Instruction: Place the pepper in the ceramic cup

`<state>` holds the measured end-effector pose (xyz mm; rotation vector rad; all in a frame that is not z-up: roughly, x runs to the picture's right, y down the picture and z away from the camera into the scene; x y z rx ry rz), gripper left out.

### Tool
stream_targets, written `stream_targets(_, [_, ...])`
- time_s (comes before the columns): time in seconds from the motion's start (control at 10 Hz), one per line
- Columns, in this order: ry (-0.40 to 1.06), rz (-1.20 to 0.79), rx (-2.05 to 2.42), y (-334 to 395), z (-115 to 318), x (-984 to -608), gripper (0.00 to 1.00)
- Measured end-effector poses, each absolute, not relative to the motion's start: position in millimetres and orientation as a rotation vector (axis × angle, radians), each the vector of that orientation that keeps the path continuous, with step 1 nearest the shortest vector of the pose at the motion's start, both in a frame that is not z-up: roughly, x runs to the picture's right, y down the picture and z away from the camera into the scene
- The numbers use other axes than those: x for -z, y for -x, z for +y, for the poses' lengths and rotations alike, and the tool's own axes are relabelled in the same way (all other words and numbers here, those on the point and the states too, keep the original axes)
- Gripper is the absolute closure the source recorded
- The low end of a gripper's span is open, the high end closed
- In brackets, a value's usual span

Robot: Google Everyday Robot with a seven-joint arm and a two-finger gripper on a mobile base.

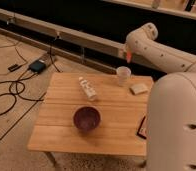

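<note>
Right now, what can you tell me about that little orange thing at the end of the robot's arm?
It is the pepper, a small, slim orange-red piece. It hangs roughly upright in the air, pinched in the shut claw at the tip of the white arm, lower end pointing down. It is just above the pale ceramic cup at the far side of the wooden table, with a gap between them; only the claw touches it.
</note>
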<state>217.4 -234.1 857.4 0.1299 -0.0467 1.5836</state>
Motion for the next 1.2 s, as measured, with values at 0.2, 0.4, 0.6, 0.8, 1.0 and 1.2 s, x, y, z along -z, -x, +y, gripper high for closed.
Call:
stream_targets(0.2, [-0.155,-0.068,-1.56,-223,-235,-862,1.0])
stream_targets(0.4, [-0.161,-0.074,-1.567,-227,-229,-867,1.0])
stream_targets(0.6, [-0.15,-0.07,-1.592,-228,-210,-871,1.0])
stream_targets(0.8, [-0.135,-0.07,-1.601,-222,-192,-874,1.0])
stream_targets(1.0, [-0.13,-0.073,-1.606,-216,-179,-876,1.0])
stream_targets(1.2, [-0.138,-0.08,-1.608,-212,-173,-882,1.0])
